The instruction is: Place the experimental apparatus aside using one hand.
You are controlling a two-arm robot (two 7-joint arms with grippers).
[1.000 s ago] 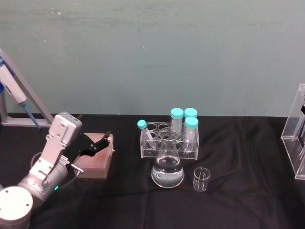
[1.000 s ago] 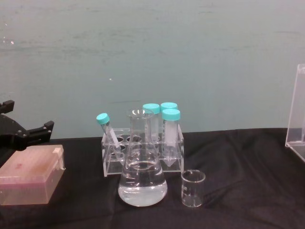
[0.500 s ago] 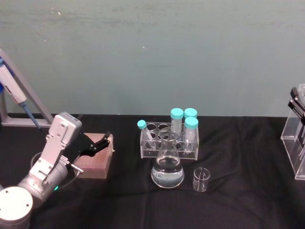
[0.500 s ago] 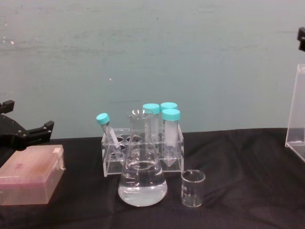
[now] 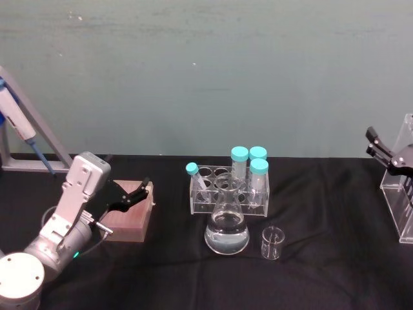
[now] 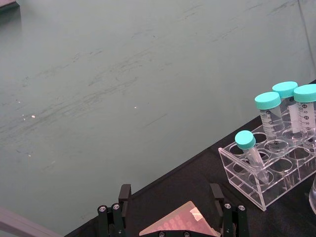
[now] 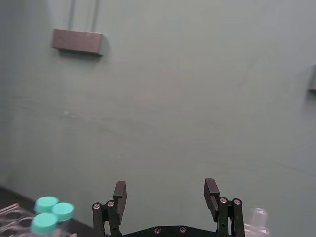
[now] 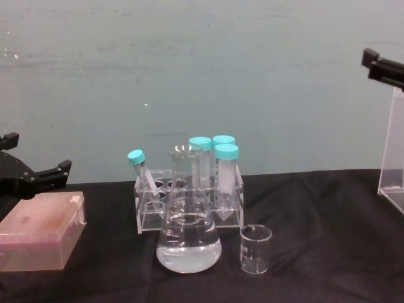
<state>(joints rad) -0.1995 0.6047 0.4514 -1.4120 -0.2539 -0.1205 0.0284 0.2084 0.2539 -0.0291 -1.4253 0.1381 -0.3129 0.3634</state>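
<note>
Hovering at far right by the acrylic stand (image 5: 403, 213), right gripper (image 5: 372, 143) is spread empty, likely for a grasp; left gripper (image 5: 143, 190) parked, spread, over pink box (image 5: 129, 223).

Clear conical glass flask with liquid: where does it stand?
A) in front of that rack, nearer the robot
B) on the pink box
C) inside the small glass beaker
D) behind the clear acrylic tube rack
A: the clear conical glass flask stands before the clear acrylic tube rack, on the robot's side.

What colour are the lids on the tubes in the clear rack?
Turquoise; the round plastic tube lids show best in the left wrist view.
</note>
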